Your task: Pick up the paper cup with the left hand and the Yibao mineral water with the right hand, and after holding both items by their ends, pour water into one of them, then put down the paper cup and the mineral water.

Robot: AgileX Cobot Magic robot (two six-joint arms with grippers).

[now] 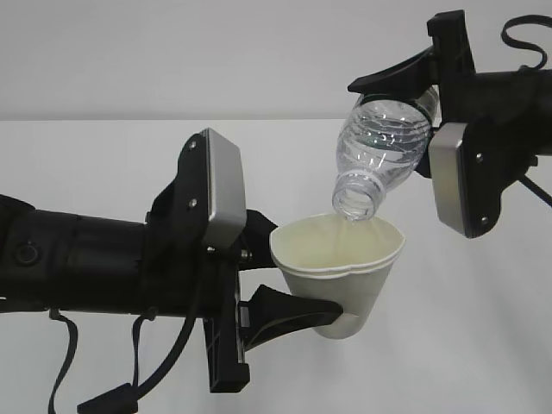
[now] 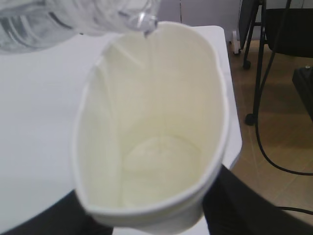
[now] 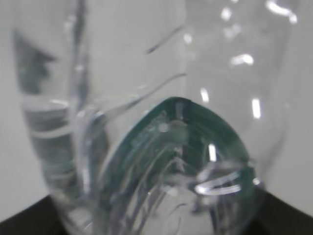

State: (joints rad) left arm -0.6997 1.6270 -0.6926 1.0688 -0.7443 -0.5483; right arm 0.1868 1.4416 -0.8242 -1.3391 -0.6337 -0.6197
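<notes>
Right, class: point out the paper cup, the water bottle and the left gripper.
paper cup (image 1: 349,280), exterior view, on its outer wall below the rim.
water bottle (image 1: 379,147), exterior view, on its ribbed clear body.
left gripper (image 1: 289,276), exterior view, between the fingers clasping the cup.

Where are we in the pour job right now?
Done: left hand holds the paper cup and right hand holds the mineral water, both lifted. In hand: bottle tipped, neck over the cup rim, pouring. Left: finish, then set both down on the table.
</notes>
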